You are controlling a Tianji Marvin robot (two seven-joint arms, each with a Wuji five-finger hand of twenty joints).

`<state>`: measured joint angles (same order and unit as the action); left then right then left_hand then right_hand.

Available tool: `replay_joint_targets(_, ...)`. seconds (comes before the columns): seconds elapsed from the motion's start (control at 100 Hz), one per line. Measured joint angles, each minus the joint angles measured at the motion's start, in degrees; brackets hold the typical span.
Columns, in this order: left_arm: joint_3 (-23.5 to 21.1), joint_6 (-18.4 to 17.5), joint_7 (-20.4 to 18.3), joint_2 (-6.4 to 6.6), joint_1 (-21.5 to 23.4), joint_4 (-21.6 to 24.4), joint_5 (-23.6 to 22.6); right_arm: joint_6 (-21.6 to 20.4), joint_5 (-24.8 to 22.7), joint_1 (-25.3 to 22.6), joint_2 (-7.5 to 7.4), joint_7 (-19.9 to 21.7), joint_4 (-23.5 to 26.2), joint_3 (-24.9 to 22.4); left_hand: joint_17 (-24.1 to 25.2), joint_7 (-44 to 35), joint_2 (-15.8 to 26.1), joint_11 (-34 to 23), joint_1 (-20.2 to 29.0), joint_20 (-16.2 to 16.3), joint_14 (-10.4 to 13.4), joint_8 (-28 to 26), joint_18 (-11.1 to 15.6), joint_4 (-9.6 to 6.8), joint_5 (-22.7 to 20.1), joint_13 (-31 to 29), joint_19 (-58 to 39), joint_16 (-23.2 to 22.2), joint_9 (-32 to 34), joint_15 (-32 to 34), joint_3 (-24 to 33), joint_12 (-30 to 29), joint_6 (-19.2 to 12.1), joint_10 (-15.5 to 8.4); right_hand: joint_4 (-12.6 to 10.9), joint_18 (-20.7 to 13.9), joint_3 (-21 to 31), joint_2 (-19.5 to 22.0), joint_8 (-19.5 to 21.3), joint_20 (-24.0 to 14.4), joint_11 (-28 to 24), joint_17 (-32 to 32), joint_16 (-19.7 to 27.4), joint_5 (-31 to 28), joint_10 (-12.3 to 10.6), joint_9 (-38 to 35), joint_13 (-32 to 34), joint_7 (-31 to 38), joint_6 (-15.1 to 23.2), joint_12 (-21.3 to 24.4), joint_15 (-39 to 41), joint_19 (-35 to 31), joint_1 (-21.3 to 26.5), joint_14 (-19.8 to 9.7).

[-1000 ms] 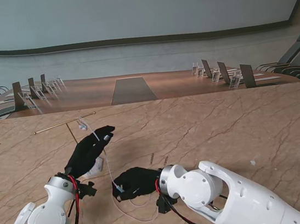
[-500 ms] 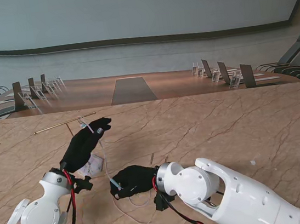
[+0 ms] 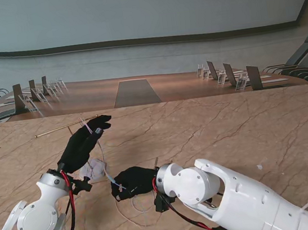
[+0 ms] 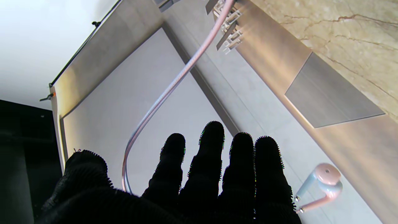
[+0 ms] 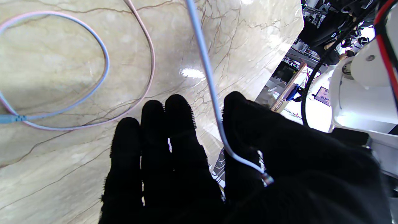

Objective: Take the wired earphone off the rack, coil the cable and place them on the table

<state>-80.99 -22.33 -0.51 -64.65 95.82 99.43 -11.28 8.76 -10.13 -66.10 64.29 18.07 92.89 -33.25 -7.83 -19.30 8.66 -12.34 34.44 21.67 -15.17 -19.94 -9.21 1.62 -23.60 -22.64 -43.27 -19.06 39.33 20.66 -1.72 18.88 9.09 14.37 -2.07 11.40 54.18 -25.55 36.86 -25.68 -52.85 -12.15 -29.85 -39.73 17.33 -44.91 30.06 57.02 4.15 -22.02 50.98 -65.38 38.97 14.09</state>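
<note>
The thin gold rack bar stands at the left on a white base. My left hand is raised to the bar's right end, fingers straight and together, with the earphone cable running out between thumb and index. A pink and blue earbud hangs beside the little finger. The cable drops to my right hand, low over the table. That hand pinches the cable between thumb and fingers, the cable's end by the thumb. Slack loops lie on the marble.
The marble table stretches wide to the right and far side. My right forearm lies across the near middle. A dark inset panel and rows of chairs and nameplates sit beyond the table's far edge.
My left hand rose a little, still at the rack bar's end. My right hand slid left, and the cable between them is drawn tighter.
</note>
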Motion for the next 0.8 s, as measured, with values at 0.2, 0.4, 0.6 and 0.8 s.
replay_joint_targets(0.2,-1.33,-1.38,0.00,-0.04,-0.20,-0.54,0.03,1.02,0.57,1.33,0.50,0.13,-0.17,0.32,-0.13,0.00,0.01,0.00,0.00,0.00,0.00,0.01,0.00,0.00,0.01,0.00,0.00,0.00,0.00,-0.03,0.00,0.00,0.00,0.00,0.00,0.01,0.01,-0.01,-0.39,0.00,-0.54,0.00,0.00,0.00,0.01,0.00,0.00,0.17,-0.01,0.00,0.05,-0.01,0.00,0.04)
replay_joint_targets(0.4,-2.19,-2.49,-0.30,0.06,-0.36,-0.55,0.25,1.97,0.71,2.24,0.53,0.31,0.77,0.76,-0.68,0.00,0.01,0.00,0.01,0.00,0.01,0.01,0.00,0.00,0.01,-0.57,0.00,0.00,0.00,-0.07,0.00,0.00,0.00,0.00,0.00,0.03,0.01,-0.02,-0.62,0.00,-0.55,0.00,-0.01,0.00,0.02,0.00,0.00,0.27,-0.01,0.00,0.08,-0.02,0.00,0.06)
replay_joint_targets(0.6,-2.27,-2.52,-1.28,0.25,-0.85,-0.50,0.78,2.45,1.00,2.54,0.75,0.33,0.96,0.79,-0.77,0.00,0.01,0.00,1.40,0.00,0.01,0.01,0.00,0.00,0.01,-0.58,0.00,0.00,0.00,-0.07,-0.01,0.00,0.00,-0.02,0.00,0.03,0.01,-0.02,-0.94,0.00,-0.56,0.00,-0.01,0.00,0.03,0.00,0.00,0.39,-0.03,0.00,0.08,-0.03,-0.01,0.08)
replay_joint_targets(0.8,-2.43,-3.75,-1.55,0.36,-0.94,-0.18,0.83,2.83,0.77,2.69,0.75,0.53,1.27,0.73,-1.21,0.00,0.04,0.00,2.39,0.00,0.01,0.01,0.00,0.00,0.01,-1.20,0.00,0.00,0.00,-0.04,-0.01,0.00,0.00,-0.05,0.00,0.05,0.01,-0.02,-0.97,0.00,-0.56,0.00,-0.01,0.00,0.04,0.00,0.00,0.43,-0.05,0.00,0.08,-0.03,-0.01,0.08)
